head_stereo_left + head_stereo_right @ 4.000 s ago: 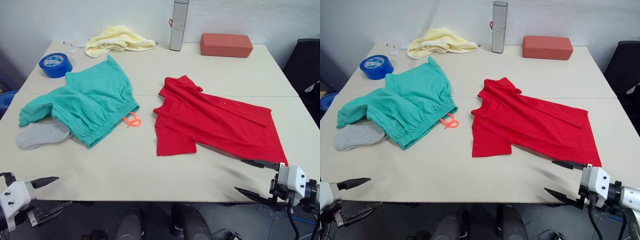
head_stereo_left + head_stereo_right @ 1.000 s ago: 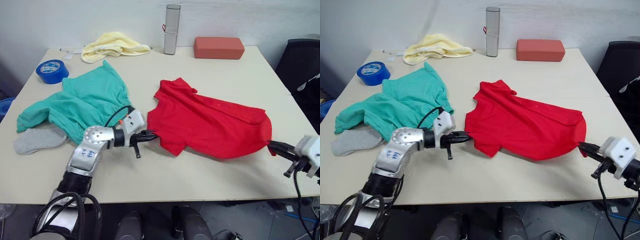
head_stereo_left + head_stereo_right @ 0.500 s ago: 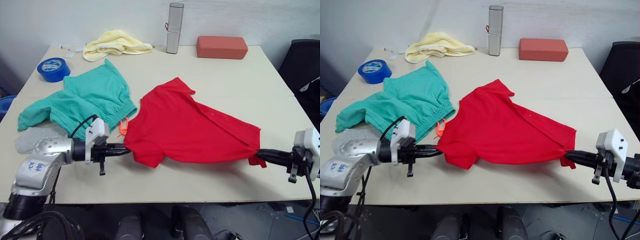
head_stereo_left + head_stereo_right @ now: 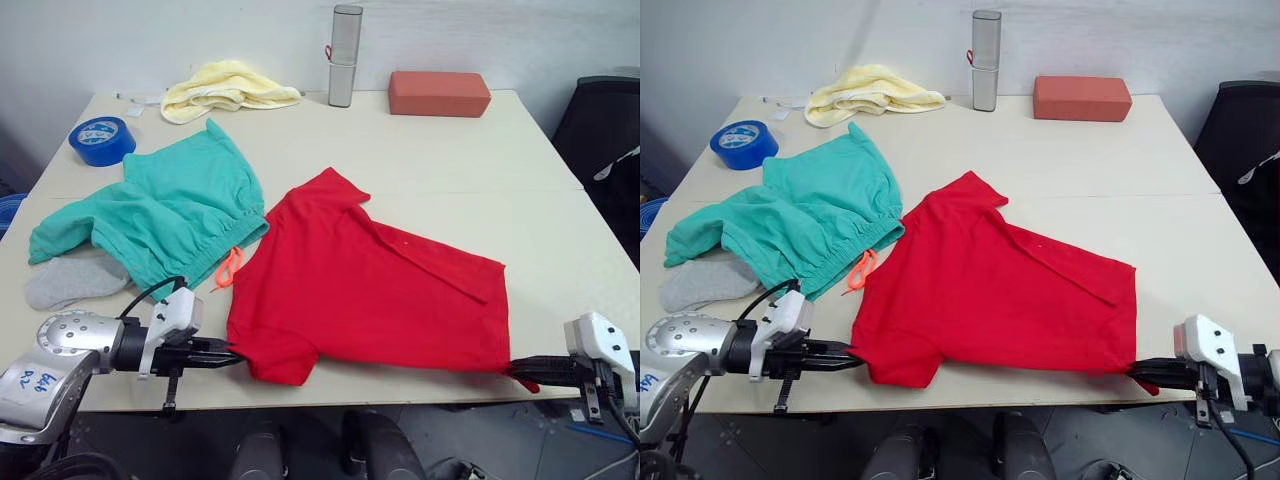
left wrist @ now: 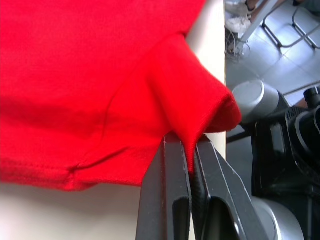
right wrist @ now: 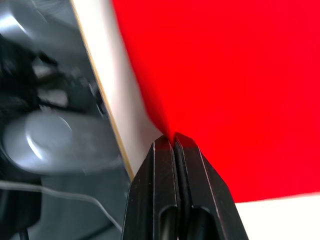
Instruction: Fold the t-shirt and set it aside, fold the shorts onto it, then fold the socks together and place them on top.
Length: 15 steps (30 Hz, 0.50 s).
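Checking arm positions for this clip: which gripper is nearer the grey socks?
Left. The left gripper pinches the red t-shirt near the table's front edge, close to the socks on the left. The right gripper holds the shirt's near right corner.

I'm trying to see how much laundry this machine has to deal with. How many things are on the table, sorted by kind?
Clothes: 3 – bright red cotton t-shirt, teal-green fabric shorts, light grey knitted socks, seen as one bundle.
Other cloth: 1 – pale yellow cloth.
Tape: 1 – blue tape roll.
Containers: 1 – tall silver cylinder.
Blocks: 1 – reddish-brown rectangular block.
Total: 7
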Tool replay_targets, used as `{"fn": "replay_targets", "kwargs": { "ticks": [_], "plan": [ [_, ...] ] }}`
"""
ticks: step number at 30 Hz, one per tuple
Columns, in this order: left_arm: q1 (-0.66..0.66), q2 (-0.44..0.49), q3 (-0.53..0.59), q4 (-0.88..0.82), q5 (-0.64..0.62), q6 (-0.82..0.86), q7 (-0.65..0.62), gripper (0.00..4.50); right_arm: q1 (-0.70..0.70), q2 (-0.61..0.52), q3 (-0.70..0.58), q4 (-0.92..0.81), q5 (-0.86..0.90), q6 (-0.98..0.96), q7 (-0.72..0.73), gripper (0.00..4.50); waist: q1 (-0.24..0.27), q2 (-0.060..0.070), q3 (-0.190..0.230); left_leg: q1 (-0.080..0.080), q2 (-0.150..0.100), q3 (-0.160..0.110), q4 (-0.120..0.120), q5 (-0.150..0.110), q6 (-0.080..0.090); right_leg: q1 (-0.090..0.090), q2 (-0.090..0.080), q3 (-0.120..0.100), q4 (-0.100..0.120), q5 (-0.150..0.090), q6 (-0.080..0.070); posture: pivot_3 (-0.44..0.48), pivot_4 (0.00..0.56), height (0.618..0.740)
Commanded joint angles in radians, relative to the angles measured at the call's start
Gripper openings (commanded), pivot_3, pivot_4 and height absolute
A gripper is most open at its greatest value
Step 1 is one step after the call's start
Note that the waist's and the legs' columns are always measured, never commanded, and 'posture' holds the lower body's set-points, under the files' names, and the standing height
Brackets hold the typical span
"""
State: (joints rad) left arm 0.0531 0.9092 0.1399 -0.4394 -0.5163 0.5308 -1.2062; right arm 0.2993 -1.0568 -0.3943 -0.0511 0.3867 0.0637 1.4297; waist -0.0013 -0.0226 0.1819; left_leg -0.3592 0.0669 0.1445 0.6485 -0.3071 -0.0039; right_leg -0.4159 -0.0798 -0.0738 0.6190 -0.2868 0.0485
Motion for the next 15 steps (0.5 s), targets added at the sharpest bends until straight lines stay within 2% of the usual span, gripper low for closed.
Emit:
{"fn": "replay_targets", "kwargs": {
  "ticks": [1,6,10,15],
  "plan": [
    [0.04,-0.021,-0.033,-0.097,-0.036,0.017,0.03,0.0,0.023,-0.042,-0.013,0.071,-0.052,-0.101,0.053,0.01,0.0,0.001,0.0,0.0,0.0,0.0,0.0,0.0,0.0,0.0,0.0,0.0,0.0,0.0,0.0,0.0,0.15,0.74],
    [0.092,-0.043,-0.072,-0.164,-0.02,0.023,0.09,0.0,0.049,-0.055,-0.03,0.174,-0.092,-0.204,0.07,0.01,0.0,0.0,0.0,0.0,0.001,0.0,0.0,-0.002,0.0,0.0,0.002,0.0,0.001,0.0,0.001,0.0,0.15,0.74],
    [0.161,-0.02,-0.087,-0.192,0.017,-0.019,0.094,0.0,0.1,-0.047,-0.05,0.168,-0.05,-0.214,0.121,0.01,0.0,0.0,0.001,0.001,0.001,0.0,0.0,-0.002,0.0,0.0,0.002,0.0,0.0,0.0,0.001,0.0,0.15,0.74],
    [0.179,-0.029,-0.069,-0.174,0.033,-0.066,0.11,0.0,0.091,-0.026,-0.044,0.212,-0.065,-0.295,0.086,0.01,-0.001,0.0,0.001,0.001,0.001,0.0,0.001,-0.003,-0.002,0.0,0.001,0.001,-0.001,-0.001,-0.002,0.0,0.15,0.74]
  ]
}}
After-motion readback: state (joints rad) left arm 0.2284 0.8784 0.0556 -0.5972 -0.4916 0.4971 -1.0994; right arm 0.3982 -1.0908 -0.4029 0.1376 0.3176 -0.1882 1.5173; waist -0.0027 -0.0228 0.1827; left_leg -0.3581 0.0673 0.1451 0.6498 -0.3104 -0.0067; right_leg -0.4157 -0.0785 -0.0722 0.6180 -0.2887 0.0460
